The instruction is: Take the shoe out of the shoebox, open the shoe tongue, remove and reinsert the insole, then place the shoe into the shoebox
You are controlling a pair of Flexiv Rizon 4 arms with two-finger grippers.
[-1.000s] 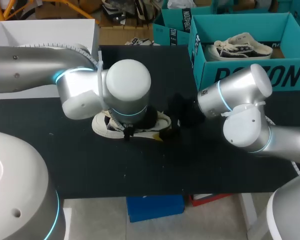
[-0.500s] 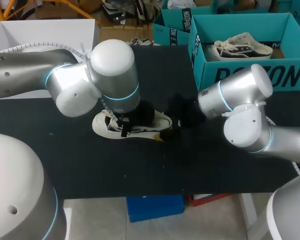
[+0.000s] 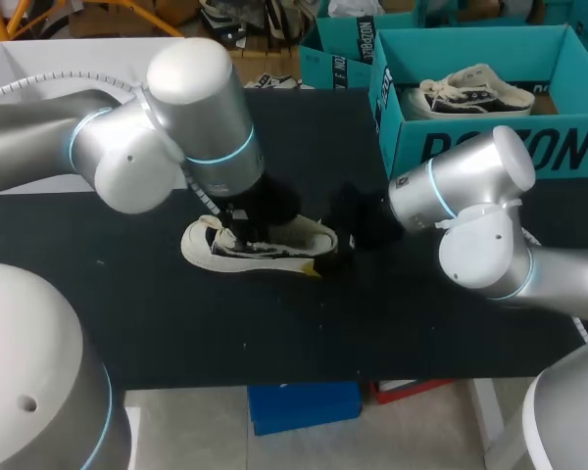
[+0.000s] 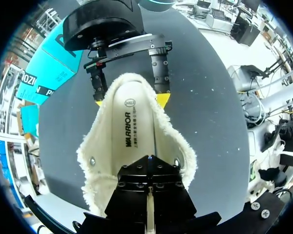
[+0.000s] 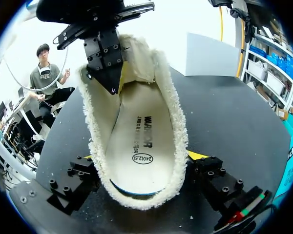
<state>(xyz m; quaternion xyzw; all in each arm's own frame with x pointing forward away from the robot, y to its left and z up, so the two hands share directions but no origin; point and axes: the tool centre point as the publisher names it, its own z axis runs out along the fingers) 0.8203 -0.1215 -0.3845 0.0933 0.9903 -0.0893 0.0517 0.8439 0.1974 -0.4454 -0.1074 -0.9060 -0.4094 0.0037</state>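
Left arm (image 3: pixel 176 127) swung back; left gripper (image 5: pixel 112 78) and right gripper (image 4: pixel 132 100) clamp shoe (image 3: pixel 274 245); shoebox (image 3: pixel 470 147) holds second shoe (image 3: pixel 475 93).

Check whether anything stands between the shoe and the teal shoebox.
Only my own right arm, which crosses the table between the shoe and the shoebox. Another shoe already lies inside that box.

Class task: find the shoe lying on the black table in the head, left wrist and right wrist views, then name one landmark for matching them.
Head view: shoe near the middle of the table, heel toward the right end effector.
Left wrist view: shoe directly ahead of the left end effector, opening facing the camera.
Right wrist view: shoe held in the right end effector, heel nearest.
Shared landmark: right end effector clamping the heel.
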